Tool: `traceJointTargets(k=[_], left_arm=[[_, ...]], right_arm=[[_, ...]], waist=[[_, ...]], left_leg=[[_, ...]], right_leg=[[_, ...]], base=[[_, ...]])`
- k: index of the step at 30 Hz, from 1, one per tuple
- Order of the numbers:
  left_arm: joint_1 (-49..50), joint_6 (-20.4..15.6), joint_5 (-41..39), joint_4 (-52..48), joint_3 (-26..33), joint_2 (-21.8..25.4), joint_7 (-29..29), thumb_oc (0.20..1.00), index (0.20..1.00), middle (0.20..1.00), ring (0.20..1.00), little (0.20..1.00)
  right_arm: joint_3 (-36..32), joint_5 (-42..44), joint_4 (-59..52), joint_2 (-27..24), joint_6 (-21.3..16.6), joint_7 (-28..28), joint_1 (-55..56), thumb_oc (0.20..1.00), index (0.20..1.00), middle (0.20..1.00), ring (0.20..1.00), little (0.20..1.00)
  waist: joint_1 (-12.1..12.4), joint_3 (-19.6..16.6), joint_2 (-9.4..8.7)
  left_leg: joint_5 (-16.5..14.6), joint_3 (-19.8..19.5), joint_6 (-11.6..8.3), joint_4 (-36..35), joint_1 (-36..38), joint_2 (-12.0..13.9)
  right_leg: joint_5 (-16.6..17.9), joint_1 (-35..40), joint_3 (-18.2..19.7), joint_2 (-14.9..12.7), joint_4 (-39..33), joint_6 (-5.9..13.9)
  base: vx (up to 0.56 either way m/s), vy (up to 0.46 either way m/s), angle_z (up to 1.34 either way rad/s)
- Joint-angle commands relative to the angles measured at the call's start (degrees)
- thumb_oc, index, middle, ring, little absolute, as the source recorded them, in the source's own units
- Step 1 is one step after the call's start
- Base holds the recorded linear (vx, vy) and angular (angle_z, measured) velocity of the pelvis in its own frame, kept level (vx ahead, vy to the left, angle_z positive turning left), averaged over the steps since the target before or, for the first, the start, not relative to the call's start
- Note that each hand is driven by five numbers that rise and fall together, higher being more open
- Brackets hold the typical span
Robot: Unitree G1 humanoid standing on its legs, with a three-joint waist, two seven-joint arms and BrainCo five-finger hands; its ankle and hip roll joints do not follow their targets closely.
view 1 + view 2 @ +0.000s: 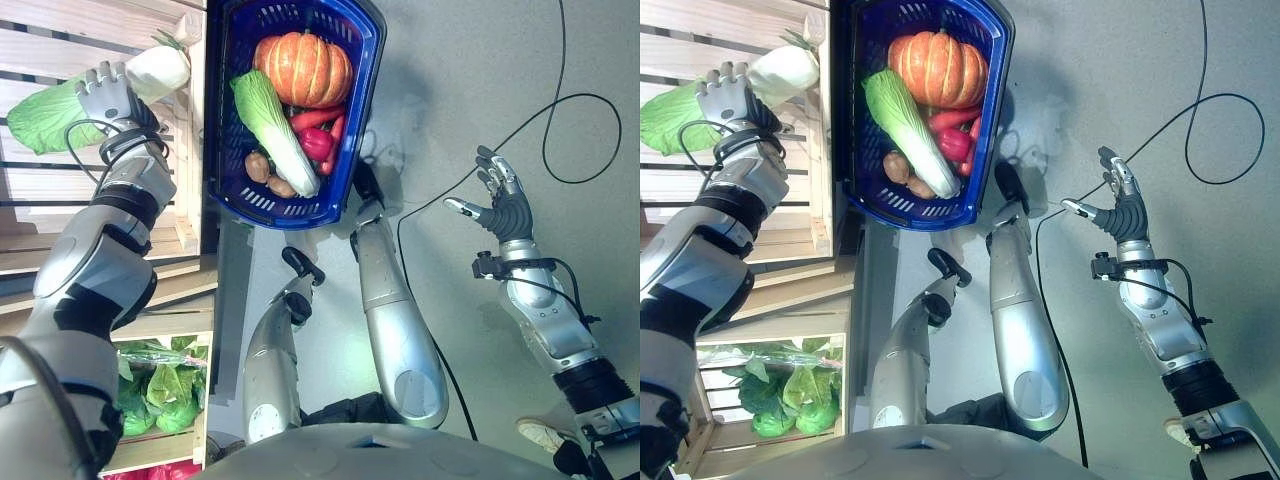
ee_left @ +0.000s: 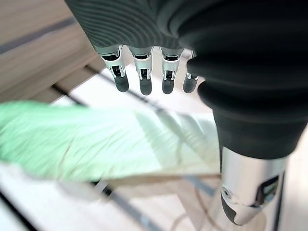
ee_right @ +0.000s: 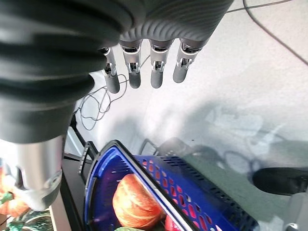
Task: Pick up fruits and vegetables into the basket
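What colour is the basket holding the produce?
Blue, with slotted sides. The basket shows best in the left eye view, holding the pumpkin.

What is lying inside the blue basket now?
In the blue basket lie an orange pumpkin, a napa cabbage, red peppers and brown potatoes. Anything beneath these is covered.

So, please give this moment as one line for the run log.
left hand: open, over cabbage on shelf | right hand: open, idle | basket: pumpkin, napa, peppers
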Motion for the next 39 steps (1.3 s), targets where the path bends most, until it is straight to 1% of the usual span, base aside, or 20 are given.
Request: traceJointTargets(k=[1,7,8,10,11,12,16,23,27,33,39], left_arm=[[1.54,2.66,-0.73,4.26,4.75,5.7,0.69,1.0,1.0,1.0,1.0,1.0],[1.8,4.95,3.94,4.1,4.19,6.72,1.06,1.0,1.0,1.0,1.0,1.0],[1.74,5.77,6.34,3.98,3.95,6.92,1.1,1.0,1.0,1.0,1.0,1.0],[1.62,7.12,11.35,4.1,2.63,7.48,1.17,1.0,1.0,1.0,1.0,1.0],[1.6,7.59,11.93,3.96,2.32,7.64,1.26,1.0,1.0,1.0,1.0,1.0],[1.77,8.88,14.56,3.45,1.98,7.95,0.88,1.0,1.0,1.0,1.0,1.0],[1.83,11.52,19.77,3.0,0.5,8.9,-0.55,1.0,1.0,1.0,1.0,1.0],[1.37,14.09,24.05,1.99,-0.6,10.05,-0.36,1.0,1.0,1.0,1.0,1.0],[0.19,14.44,22.26,1.88,-1.29,10.25,0.27,1.0,1.0,1.0,1.0,1.0],[-1.75,16.21,18.34,1.31,-1.8,10.03,0.9,1.0,1.0,1.0,1.0,1.0],[-3.29,15.82,15.53,2.93,-1.88,10.03,1.36,1.0,1.0,1.0,1.0,1.0]], right_arm=[[-1.25,1.73,-2.41,2.2,-0.45,-0.6,-0.07,1.0,1.0,1.0,1.0,1.0],[-1.92,2.75,-2.95,1.53,-0.09,-1.0,-0.21,1.0,1.0,1.0,1.0,1.0],[-2.08,2.79,-3.03,1.45,-0.04,-1.02,-0.25,1.0,1.0,1.0,1.0,1.0],[-1.96,2.84,-2.35,1.26,-1.05,-1.41,-0.39,1.0,1.0,1.0,1.0,1.0],[-2.02,2.91,-2.18,1.31,-1.29,-1.4,-0.41,1.0,1.0,1.0,1.0,1.0],[-2.03,2.93,-2.2,1.13,-1.73,-1.74,-0.24,1.0,1.0,1.0,1.0,1.0],[-1.85,2.62,-1.77,0.97,-2.71,-2.56,-0.15,1.0,1.0,1.0,1.0,1.0],[-1.95,2.14,-1.07,0.64,-4.58,-2.53,-0.02,1.0,1.0,1.0,1.0,1.0],[-1.92,2.14,-1.19,0.48,-4.71,-2.71,-0.1,1.0,1.0,1.0,1.0,1.0],[-1.99,1.61,-0.85,0.64,-5.23,-3.04,0.21,1.0,1.0,1.0,1.0,1.0],[-1.73,1.93,-0.34,0.51,-5.68,-3.24,-0.31,1.0,1.0,1.0,1.0,1.0]], waist=[[-1.84,-0.41,-3.66],[-1.64,-0.41,-3.63],[-1.64,-0.41,-3.66],[-1.72,-0.41,-3.67],[-1.69,-0.41,-3.67],[-1.61,-0.41,-3.72],[-1.52,-0.41,-3.73],[-1.65,-0.41,-3.61],[-1.71,-0.41,-3.64],[-1.79,-0.41,-3.71],[-1.83,-0.41,-3.99]], left_leg=[[-1.67,-1.12,1.58,9.35,-10.06,1.75],[-2.06,-1.28,1.71,10.15,-11.26,1.77],[-2.21,-1.27,1.83,10.38,-11.48,1.77],[-2.61,-1.19,2.01,11.04,-12.08,1.85],[-2.71,-1.19,2.05,11.19,-12.24,1.89],[-2.95,-1.22,2.18,11.5,-12.59,1.91],[-3.64,-1.29,2.45,12.42,-13.28,2.01],[-4.57,-1.48,2.89,13.89,-14.79,2.09],[-4.89,-1.54,3.04,14.37,-15.39,2.15],[-5.25,-1.74,3.33,15.12,-16.63,2.21],[-5.6,-2.01,3.36,16.06,-17.76,2.52]], right_leg=[[-3.34,0.03,0.17,-0.69,-1.91,3.68],[-3.05,-1.19,0.29,-0.85,-1.71,3.64],[-3.01,-1.42,0.31,-0.86,-1.61,3.63],[-2.78,-2.05,0.51,-0.93,-1.61,3.59],[-2.72,-2.19,0.55,-0.94,-1.61,3.6],[-2.63,-2.46,0.58,-1.03,-1.63,3.61],[-2.34,-3.05,0.63,-1.14,-1.57,3.75],[-1.85,-4.36,1.39,-1.11,-1.42,3.84],[-1.77,-4.96,1.54,-1.13,-1.17,3.82],[-1.61,-6.13,1.88,-0.88,-0.68,3.82],[-1.31,-7.11,1.85,-0.85,-0.3,3.76]], base=[[-0.01,0.037,0.02],[-0.01,0.039,0.01],[0.0,0.037,-0.01],[0.0,0.041,0.01],[0.0,0.0,0.0],[0.0,0.0,0.0],[0.0,0.0,0.0],[0.01,0.014,-0.02],[0.0,0.009,-0.02],[0.01,0.009,-0.03],[0.0,0.0,-0.01]])
